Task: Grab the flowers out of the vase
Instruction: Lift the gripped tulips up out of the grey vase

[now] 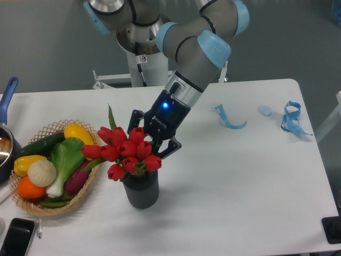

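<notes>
The flowers, a bunch of red tulips with green leaves, stand with their stems in the vase, a dark grey ribbed pot near the table's front. The heads lean left and sit a little above the vase's rim. My gripper comes down at a slant from the upper right, just behind the bunch. Its black fingers close around the bunch from both sides, and the tips are hidden by the tulip heads.
A wicker basket of vegetables stands just left of the vase, almost touching the tulips. A pan and a dark phone lie at the left edge. Blue ribbon pieces lie at the back right.
</notes>
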You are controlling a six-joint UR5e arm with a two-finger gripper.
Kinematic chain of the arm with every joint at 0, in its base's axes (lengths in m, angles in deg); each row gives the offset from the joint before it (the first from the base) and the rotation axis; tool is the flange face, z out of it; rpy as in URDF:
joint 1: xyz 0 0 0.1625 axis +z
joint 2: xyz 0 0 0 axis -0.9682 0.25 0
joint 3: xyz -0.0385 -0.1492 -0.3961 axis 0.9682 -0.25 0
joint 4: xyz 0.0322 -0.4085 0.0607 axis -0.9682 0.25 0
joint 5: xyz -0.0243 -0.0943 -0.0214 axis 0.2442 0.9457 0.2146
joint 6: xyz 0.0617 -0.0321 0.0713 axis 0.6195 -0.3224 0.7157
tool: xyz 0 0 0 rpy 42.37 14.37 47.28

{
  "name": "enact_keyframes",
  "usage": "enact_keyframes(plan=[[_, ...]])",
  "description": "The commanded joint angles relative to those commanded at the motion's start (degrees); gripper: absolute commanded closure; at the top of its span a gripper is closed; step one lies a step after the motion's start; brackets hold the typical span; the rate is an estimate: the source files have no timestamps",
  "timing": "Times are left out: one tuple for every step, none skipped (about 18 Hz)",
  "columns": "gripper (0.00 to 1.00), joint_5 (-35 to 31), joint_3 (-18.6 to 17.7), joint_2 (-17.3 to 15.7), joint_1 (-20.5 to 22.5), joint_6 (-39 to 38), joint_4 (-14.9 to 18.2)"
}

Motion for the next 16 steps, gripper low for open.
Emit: enact_keyframes(plan=[[0.52, 0.26, 0.18, -0.09, 0.00, -0.44, 0.00], [0.52, 0.61, 0.61, -0.26, -0.09, -0.88, 0.00], [0.52, 0.79, 1.14, -0.35, 0.00, -1.49, 0.00], [0.52, 0.79, 1.84, -0.44, 0.00, -2.28, 0.00], [0.52, 0.79, 2.37, -0.70, 0.09, -3.24, 0.00], [0.52, 0.79, 2.72, -0.97, 0.44, -3.60, 0.00], [0.52, 0.79, 2.81, -1.32, 0.70, -3.61, 0.00], [0.52, 0.88, 3.16, -1.58, 0.79, -3.87, 0.09], [0.52, 0.97, 3.34, -1.76, 0.88, -4.30, 0.09], [0.52, 0.97, 3.25, -2.19, 0.88, -4.48, 0.09], [0.52, 1.05, 3.25, -2.46, 0.88, -4.66, 0.09], [0.52, 1.05, 3.34, -2.90, 0.88, -4.92, 0.17], [0.52, 1.05, 3.34, -3.25, 0.88, -5.45, 0.09], [0.52, 1.05, 3.43, -3.43, 0.79, -6.15, 0.09], [0.52, 1.14, 3.43, -3.95, 0.88, -6.85, 0.09], [0.52, 1.32, 3.34, -4.13, 0.79, -7.12, 0.09]])
